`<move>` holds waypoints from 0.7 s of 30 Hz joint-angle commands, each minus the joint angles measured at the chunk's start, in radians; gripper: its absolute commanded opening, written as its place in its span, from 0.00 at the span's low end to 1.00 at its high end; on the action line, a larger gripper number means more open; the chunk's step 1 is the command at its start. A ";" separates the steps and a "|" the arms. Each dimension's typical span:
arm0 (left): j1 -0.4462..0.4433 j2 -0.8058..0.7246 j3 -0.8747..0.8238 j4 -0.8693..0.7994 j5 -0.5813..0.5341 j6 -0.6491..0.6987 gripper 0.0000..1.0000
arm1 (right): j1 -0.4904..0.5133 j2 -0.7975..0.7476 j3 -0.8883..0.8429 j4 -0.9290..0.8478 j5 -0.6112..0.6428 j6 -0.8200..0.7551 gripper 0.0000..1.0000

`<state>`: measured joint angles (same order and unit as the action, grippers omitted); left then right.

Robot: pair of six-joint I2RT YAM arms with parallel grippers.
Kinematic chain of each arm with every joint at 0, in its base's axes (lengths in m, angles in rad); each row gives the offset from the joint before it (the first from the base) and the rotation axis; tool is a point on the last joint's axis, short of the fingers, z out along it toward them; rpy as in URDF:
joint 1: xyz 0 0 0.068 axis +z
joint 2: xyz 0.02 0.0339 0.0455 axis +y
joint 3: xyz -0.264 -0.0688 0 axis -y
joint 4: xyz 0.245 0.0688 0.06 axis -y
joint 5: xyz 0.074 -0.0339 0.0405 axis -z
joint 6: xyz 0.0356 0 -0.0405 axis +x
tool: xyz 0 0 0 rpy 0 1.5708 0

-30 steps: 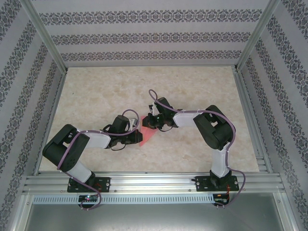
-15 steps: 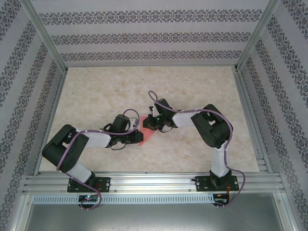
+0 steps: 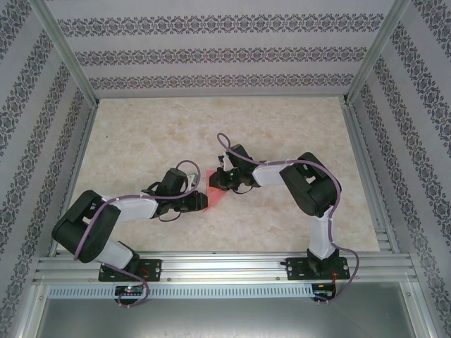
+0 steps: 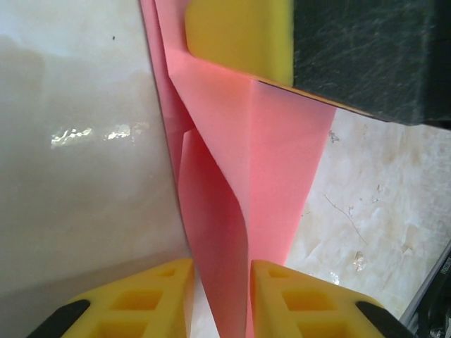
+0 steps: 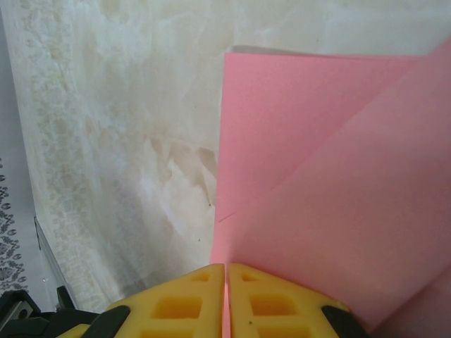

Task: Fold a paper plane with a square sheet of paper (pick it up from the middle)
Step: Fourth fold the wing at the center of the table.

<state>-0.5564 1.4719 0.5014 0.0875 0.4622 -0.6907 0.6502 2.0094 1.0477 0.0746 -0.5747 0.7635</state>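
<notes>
1. Paper [image 4: 275,162] — plain pink-red, with lighter and darker shades on different folded layers.
2. Left fingers [image 4: 296,299] are bright yellow. The right fingers [image 5: 176,306] are the same yellow, on black mounts.
3. Surface [image 3: 141,141] under the paper — cream with faint beige marbling and pale glossy patches.
4. Walls [image 3: 211,53] beyond the paper are white, banded with dark grey floral stripes.
5. Left arm [image 3: 134,205] and right arm [image 3: 271,172], either side of the paper, have black joints and white links, with purple cables [image 3: 220,138].
6. Rail [image 3: 225,266], nearer than the paper, is bare silver metal.
</notes>
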 commanded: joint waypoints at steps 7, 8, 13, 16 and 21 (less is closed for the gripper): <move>0.002 -0.018 0.008 0.014 0.014 -0.033 0.27 | 0.006 0.008 -0.035 -0.036 0.040 -0.023 0.11; -0.001 -0.015 0.012 0.014 0.016 -0.033 0.26 | 0.005 0.007 -0.036 -0.033 0.041 -0.023 0.12; -0.010 0.003 0.018 0.022 0.016 -0.035 0.16 | 0.009 0.011 -0.038 -0.029 0.042 -0.018 0.11; -0.017 0.004 0.015 0.024 0.017 -0.034 0.11 | 0.009 0.011 -0.040 -0.029 0.045 -0.018 0.12; -0.030 0.019 0.018 0.032 0.039 -0.020 0.06 | 0.011 0.012 -0.046 -0.028 0.047 -0.020 0.12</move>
<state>-0.5674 1.4738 0.5022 0.0883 0.4717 -0.7231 0.6521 2.0071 1.0386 0.0906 -0.5739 0.7631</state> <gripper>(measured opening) 0.065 0.115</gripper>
